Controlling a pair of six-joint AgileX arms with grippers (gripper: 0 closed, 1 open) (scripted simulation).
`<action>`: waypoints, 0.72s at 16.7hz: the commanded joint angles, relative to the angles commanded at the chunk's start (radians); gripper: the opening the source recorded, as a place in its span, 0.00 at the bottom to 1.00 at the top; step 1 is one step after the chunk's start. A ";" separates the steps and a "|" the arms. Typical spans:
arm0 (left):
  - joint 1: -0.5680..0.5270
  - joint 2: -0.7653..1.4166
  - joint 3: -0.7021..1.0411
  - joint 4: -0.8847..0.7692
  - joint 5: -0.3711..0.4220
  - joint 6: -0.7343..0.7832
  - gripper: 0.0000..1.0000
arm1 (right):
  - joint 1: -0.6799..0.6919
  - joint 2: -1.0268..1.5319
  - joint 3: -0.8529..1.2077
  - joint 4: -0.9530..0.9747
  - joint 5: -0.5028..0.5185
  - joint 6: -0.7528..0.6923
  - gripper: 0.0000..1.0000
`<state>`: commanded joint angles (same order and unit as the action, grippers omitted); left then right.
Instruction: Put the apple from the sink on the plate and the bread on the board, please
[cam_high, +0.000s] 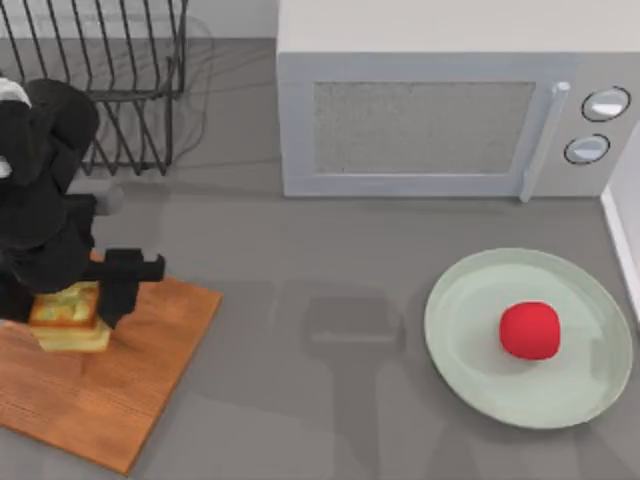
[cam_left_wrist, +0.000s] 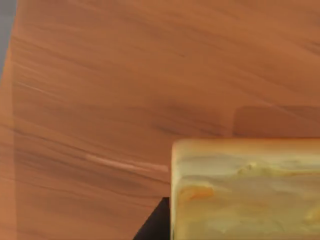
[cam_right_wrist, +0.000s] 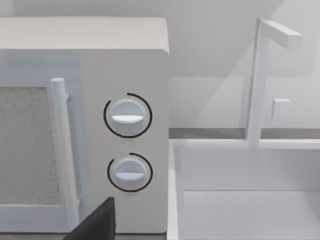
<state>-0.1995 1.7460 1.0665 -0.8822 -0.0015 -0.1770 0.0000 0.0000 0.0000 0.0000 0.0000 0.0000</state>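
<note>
Apple (cam_high: 529, 330) on plate (cam_high: 470, 350), right side of worktop (cam_high: 330, 250): done. Bread (cam_high: 68, 315) held just above board (cam_high: 110, 390) near its back-left area, left gripper (cam_high: 75, 300) over it, jaws straddling the chunk. Probably only lowering, release and retreat left. Right arm parked, looking at microwave (cam_right_wrist: 85, 125) and sink (cam_right_wrist: 245, 200).

We are finding no readable text, labels, brands or numbers anywhere. The microwave (cam_high: 450, 100) is showing two knobs (cam_right_wrist: 127, 116) with plain arc outlines around them and no printed marks; the board (cam_high: 110, 385) and plate (cam_high: 470, 360) are carrying no writing.
</note>
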 joint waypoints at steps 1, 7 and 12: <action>0.000 0.005 -0.008 0.015 0.000 0.000 0.00 | 0.000 0.000 0.000 0.000 0.000 0.000 1.00; -0.001 0.023 -0.035 0.058 -0.001 0.000 0.00 | 0.000 0.000 0.000 0.000 0.000 0.000 1.00; -0.001 0.023 -0.035 0.058 -0.001 0.000 0.30 | 0.000 0.000 0.000 0.000 0.000 0.000 1.00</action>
<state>-0.2001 1.7687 1.0312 -0.8245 -0.0025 -0.1768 0.0000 0.0000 0.0000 0.0000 0.0000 0.0000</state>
